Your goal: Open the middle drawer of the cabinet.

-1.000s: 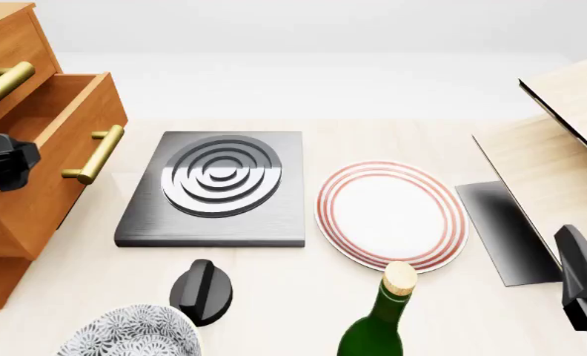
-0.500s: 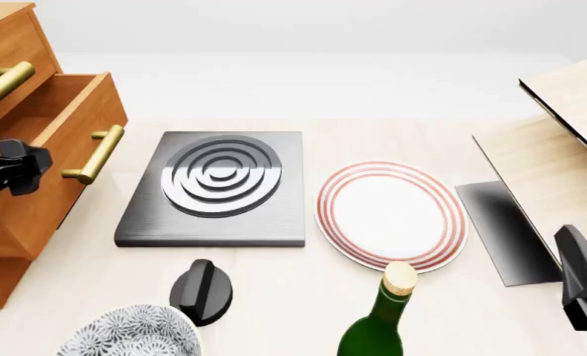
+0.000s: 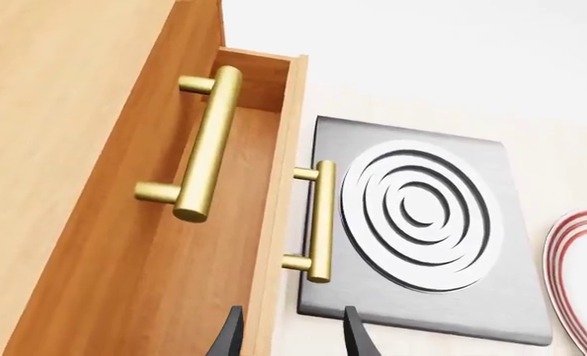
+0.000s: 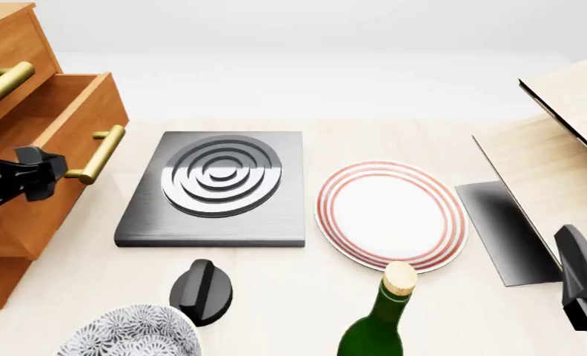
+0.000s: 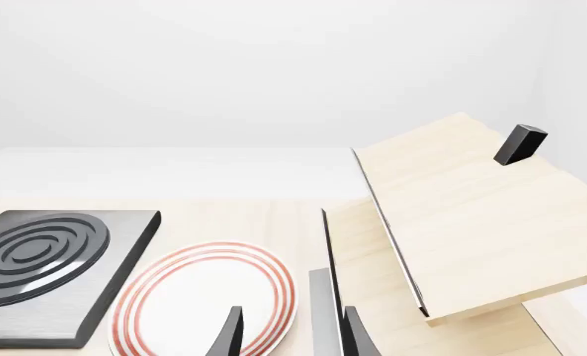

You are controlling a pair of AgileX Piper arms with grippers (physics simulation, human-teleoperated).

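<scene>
- The cabinet (image 4: 17, 148) stands at the table's far left edge, and the middle drawer (image 4: 61, 130) juts out of it toward the hob plate (image 4: 217, 185), its brass handle (image 4: 98, 154) just short of that plate's left edge.
- The top drawer's handle (image 4: 2, 85) sits above and further back, its front flush with the cabinet.
- The left gripper (image 4: 38, 172) hangs by the drawer's front face, just left of the handle; in the left wrist view its fingertips (image 3: 232, 337) stand parted, gripping nothing, either side of the drawer's front edge.
- The right gripper (image 5: 288, 334) waits low at the right edge, jaws spread and empty, right of the striped plate (image 4: 393, 215) and beside the pale box (image 4: 560, 148).
- Bare tabletop (image 4: 304, 282) runs between plate and knob (image 4: 199, 291); the bottle (image 4: 382, 319) and patterned bowl (image 4: 130, 334) crowd the near edge.
</scene>
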